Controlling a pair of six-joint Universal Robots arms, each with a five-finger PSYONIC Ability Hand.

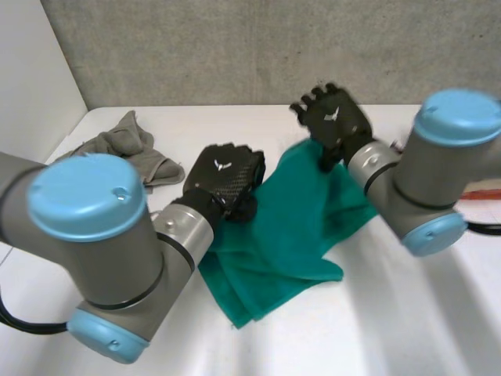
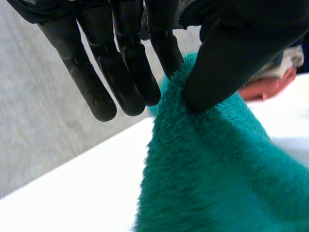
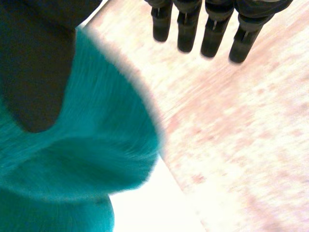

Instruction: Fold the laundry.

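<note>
While the green towel [image 1: 290, 227] hangs rumpled over the middle of the white table [image 1: 391, 313], the left hand [image 1: 225, 178] pinches its ten o'clock edge between thumb and one finger; the right hand [image 1: 337, 117] is at the one o'clock corner, thumb against the pile, fingers [image 3: 207, 34] straight and clear of it; a grey cloth [image 1: 129, 149] rests further out at ten o'clock. For a clean fold, the right should probably close on its corner first; then both lift evenly, edge taut.

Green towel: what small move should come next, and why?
Probably the right hand should close its fingers on the green towel: its thumb lies on the towel's far end, fingers straight and off it, while the left hand pinches the towel between thumb and finger.
</note>
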